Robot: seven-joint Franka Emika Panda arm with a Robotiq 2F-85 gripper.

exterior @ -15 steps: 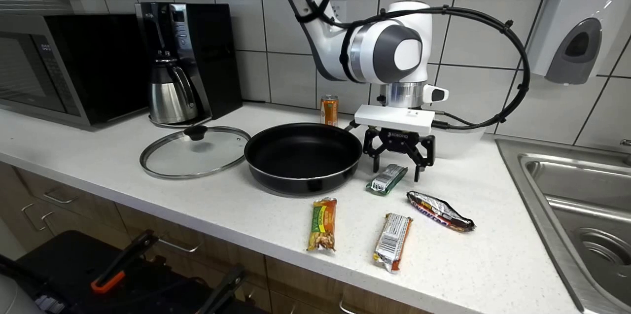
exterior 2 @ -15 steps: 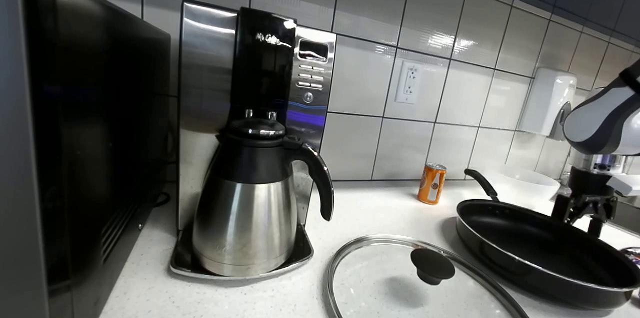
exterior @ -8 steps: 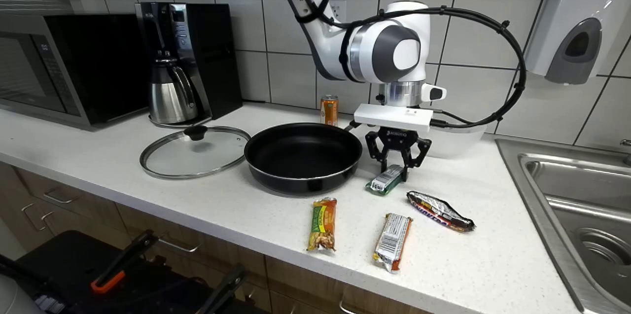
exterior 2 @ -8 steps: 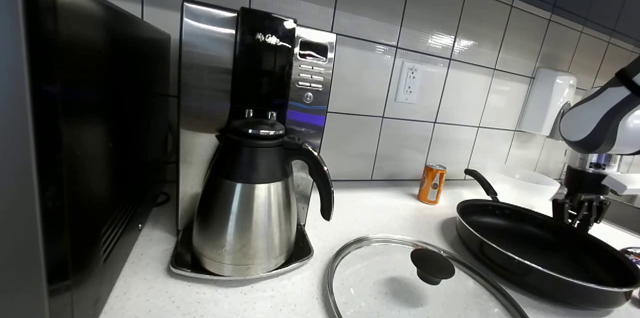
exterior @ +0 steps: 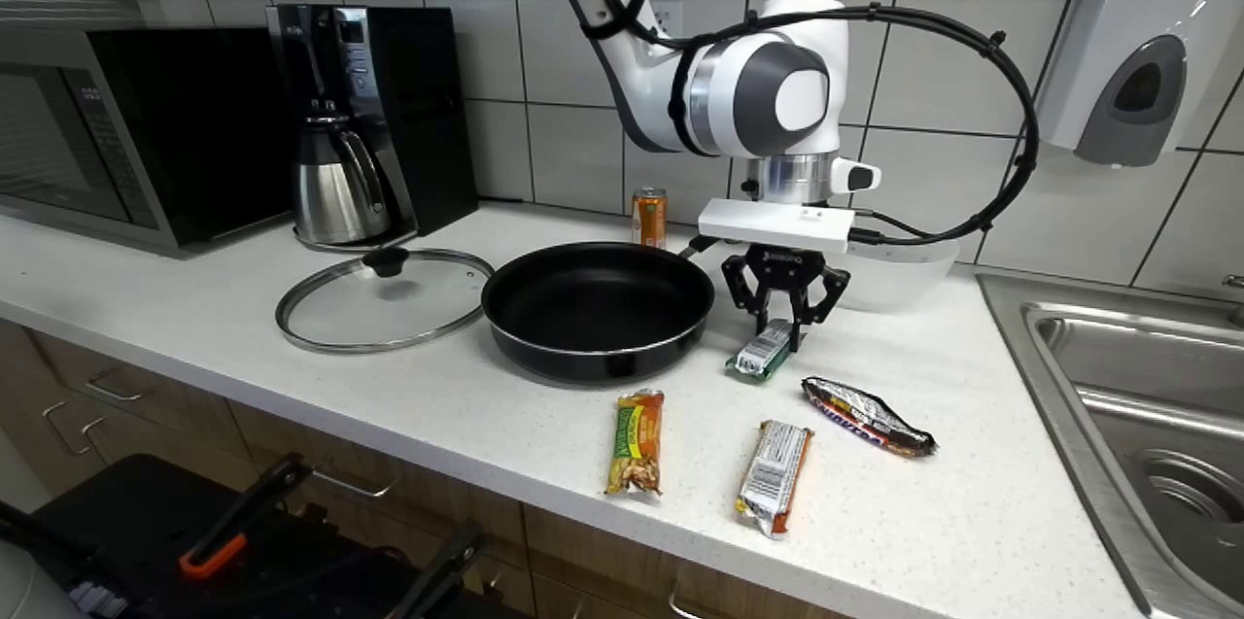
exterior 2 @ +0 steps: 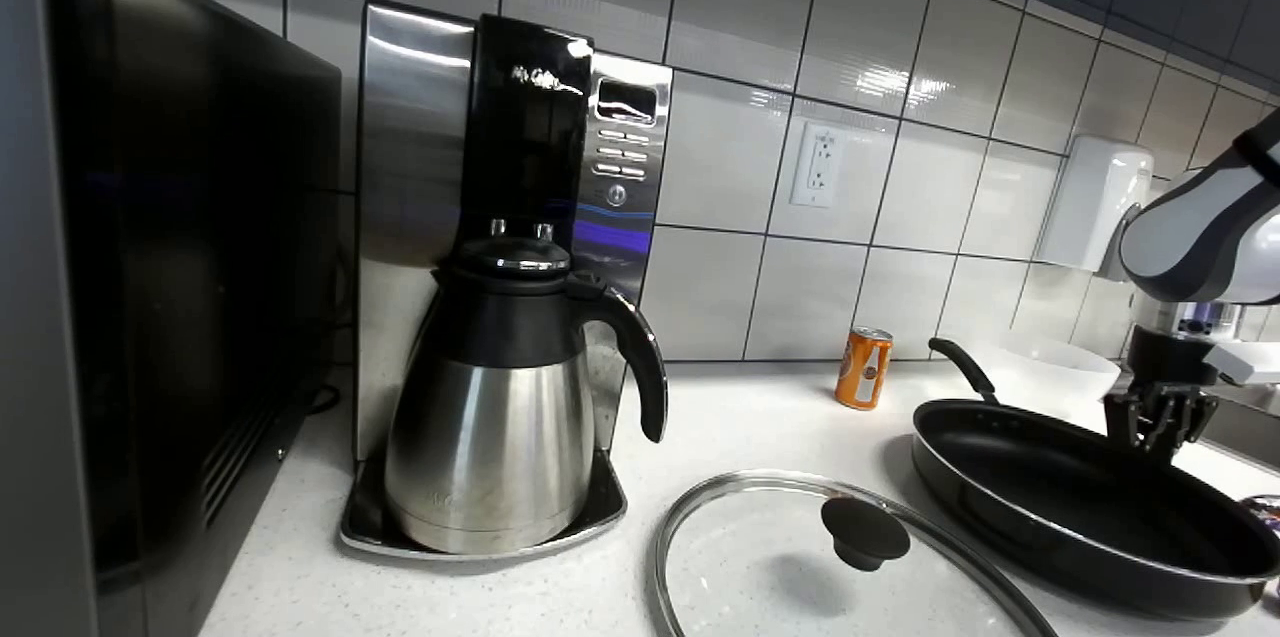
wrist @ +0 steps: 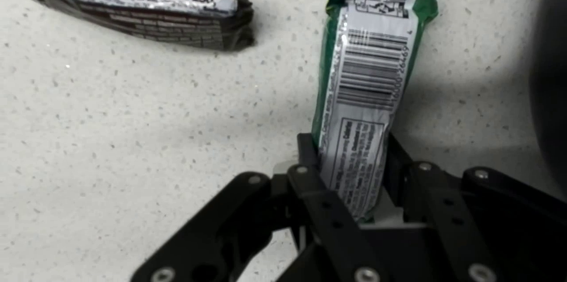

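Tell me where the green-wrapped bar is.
In an exterior view, the green-wrapped bar is right of centre, held in the gripper, with the black pan to its left and the dark-wrapped bar to its lower right.

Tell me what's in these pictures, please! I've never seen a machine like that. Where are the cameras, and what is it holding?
The big white machine is a robot arm. It bends at joints, a bit like your elbow, and ends in two black fingers.

Two pictures come from cameras standing apart from the robot, looking at the kitchen counter. The close-up comes from a camera on its wrist, looking past its fingers.

Those fingers are pinching a green snack bar; I can't tell whether it's off the counter.

Nearby lie a brown candy bar, a yellow-and-orange bar and a bar with its white label up. There's also a frying pan, a glass lid, an orange can, a coffee maker and a microwave.
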